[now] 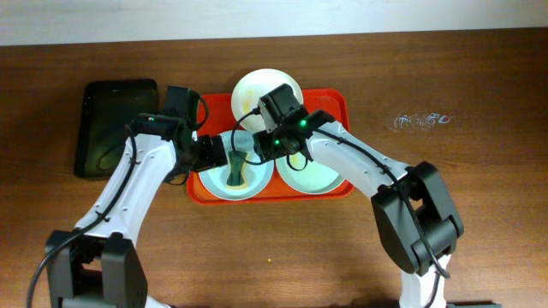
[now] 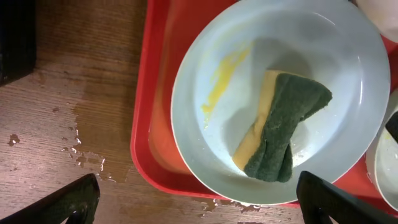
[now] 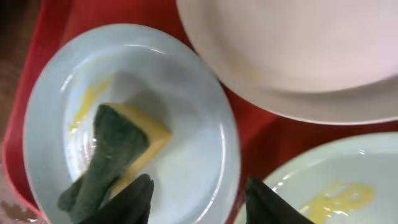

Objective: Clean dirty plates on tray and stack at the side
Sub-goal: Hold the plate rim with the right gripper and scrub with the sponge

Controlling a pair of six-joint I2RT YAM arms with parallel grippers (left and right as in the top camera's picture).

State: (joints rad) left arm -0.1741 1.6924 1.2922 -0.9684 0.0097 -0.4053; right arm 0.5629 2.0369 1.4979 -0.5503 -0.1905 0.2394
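The red tray [image 1: 330,103] holds three plates. A white plate [image 1: 265,92] lies at the back. A mint-blue plate [image 1: 214,184] at the front left carries a green and yellow sponge [image 1: 235,167] and a yellow smear [image 2: 221,81]. A second mint-blue plate [image 1: 317,178] at the front right has a yellow smear [image 3: 339,196]. My left gripper [image 1: 210,154] is open and empty over the left plate's near rim [image 2: 202,205]. My right gripper [image 1: 261,147] is open, its fingers [image 3: 199,199] either side of that plate's right rim, beside the sponge [image 3: 115,155].
A black tray [image 1: 116,124] lies left of the red tray and shows in the left wrist view [image 2: 15,37]. Water drops wet the wood beside the red tray's rim [image 2: 81,149]. More drops lie at the back right of the table [image 1: 419,120].
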